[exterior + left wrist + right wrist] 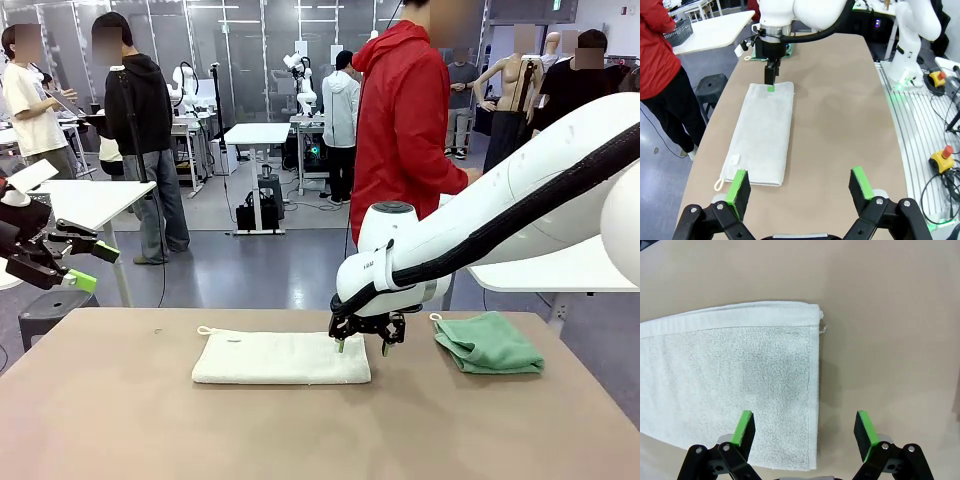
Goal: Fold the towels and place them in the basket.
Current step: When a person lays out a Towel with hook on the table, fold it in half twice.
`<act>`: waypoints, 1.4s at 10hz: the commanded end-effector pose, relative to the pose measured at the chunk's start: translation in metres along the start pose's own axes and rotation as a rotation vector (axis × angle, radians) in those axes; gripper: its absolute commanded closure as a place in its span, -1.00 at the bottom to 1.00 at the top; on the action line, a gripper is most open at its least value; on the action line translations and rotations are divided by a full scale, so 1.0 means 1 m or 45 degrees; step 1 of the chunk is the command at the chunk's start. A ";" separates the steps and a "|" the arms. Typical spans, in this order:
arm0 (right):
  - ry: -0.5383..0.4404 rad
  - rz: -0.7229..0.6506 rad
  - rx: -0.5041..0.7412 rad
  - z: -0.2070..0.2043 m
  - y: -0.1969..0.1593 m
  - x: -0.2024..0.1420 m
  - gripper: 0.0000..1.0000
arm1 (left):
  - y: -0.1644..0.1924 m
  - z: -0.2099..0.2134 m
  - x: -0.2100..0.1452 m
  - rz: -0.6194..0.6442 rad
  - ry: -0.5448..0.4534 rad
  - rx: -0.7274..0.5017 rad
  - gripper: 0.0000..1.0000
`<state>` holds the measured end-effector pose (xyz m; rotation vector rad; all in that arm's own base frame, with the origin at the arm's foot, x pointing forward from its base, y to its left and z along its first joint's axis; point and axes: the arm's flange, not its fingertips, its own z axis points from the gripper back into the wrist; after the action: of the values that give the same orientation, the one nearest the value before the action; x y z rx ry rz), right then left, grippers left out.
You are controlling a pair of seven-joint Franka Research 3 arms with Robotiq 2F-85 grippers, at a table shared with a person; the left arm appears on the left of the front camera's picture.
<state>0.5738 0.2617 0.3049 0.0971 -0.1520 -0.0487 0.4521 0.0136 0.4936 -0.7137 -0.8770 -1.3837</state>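
Both my grippers are wide open: right one [361, 345] hangs just over the white towel's [280, 358] end, green towel [488, 343] off to its side, left one [75, 262] well clear.

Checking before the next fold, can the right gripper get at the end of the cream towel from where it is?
Probably yes: the right gripper hangs open just above the cream towel's right end, with nothing between them.

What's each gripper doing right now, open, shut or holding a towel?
Left gripper: open, holding nothing, raised off the table's left side.
Right gripper: open, empty, poised over the cream towel's right end.
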 end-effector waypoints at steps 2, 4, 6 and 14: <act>-0.045 -0.036 -0.058 -0.007 0.006 0.008 -1.00 | 0.000 0.001 0.001 -0.002 -0.004 0.001 -1.00; -0.030 -0.028 -0.046 -0.011 0.008 0.010 -1.00 | 0.000 0.001 0.001 -0.002 -0.004 0.001 -1.00; -0.001 -0.043 -0.048 -0.015 0.009 0.012 -0.62 | 0.000 0.001 0.001 -0.002 -0.004 0.001 -1.00; 0.004 -0.058 -0.054 -0.017 0.013 0.018 -0.22 | 0.000 0.001 0.001 -0.002 -0.004 0.001 -1.00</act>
<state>0.5897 0.2683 0.2937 0.0815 -0.1447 -0.0524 0.4521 0.0135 0.4936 -0.7137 -0.8769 -1.3838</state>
